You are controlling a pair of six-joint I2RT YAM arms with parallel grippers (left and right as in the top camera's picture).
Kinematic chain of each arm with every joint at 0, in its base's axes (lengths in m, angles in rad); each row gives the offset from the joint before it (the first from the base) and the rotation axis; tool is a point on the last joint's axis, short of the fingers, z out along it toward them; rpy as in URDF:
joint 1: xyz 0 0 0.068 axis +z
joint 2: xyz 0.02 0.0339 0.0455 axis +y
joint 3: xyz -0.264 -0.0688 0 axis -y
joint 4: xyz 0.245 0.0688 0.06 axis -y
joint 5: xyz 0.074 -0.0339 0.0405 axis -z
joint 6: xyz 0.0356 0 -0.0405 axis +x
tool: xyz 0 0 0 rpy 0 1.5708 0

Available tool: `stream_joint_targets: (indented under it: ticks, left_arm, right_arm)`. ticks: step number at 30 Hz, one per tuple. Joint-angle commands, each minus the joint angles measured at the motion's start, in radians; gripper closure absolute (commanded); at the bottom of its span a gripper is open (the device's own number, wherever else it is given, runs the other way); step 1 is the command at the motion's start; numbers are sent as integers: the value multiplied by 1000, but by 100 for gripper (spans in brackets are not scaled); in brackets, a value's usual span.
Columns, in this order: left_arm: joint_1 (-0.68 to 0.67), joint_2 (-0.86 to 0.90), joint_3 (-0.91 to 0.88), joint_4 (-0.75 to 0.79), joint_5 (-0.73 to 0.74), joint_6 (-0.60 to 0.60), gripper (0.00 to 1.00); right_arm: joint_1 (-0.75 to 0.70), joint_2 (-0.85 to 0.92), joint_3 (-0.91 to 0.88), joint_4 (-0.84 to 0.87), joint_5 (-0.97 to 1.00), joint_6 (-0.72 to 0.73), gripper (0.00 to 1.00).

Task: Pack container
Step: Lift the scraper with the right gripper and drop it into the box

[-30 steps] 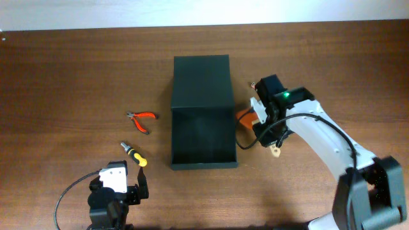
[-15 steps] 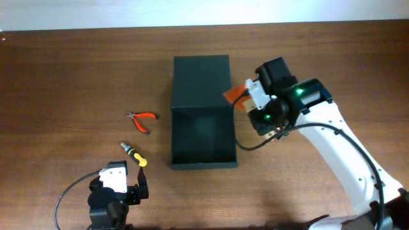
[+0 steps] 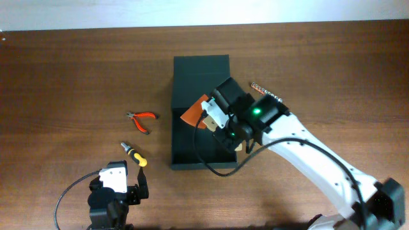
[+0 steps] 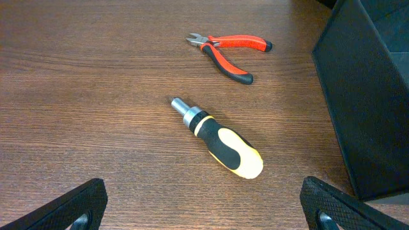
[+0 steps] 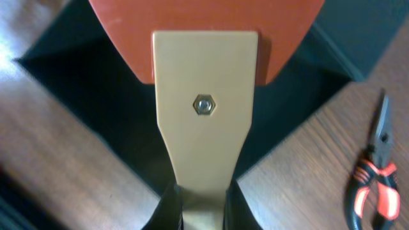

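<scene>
The dark green container stands open at the table's middle, its flap lid lying flat behind it. My right gripper is shut on a scraper with a tan handle and an orange blade, held above the container's open inside. My left gripper is open and empty near the front left. A yellow and black screwdriver lies just ahead of it, also seen from overhead. Red-handled pliers lie left of the container.
A thin bit strip lies on the table right of the lid. The pliers also show in the left wrist view and the right wrist view. The container's side wall stands right of the left gripper.
My right arm has carried the scraper leftward from beside the container's right wall to over its open inside. The left arm has not moved.
</scene>
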Motion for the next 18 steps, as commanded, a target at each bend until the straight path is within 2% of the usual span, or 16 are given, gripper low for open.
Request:
stream_joint_targets:
  ticks: [1, 18]
  left_arm:
    - [5, -9, -5, 2, -3, -6, 1]
    - [5, -9, -5, 2, -3, -6, 1]
  right_arm:
    - [7, 57, -20, 36, -5, -10, 92]
    - [7, 286, -20, 125, -84, -70, 92]
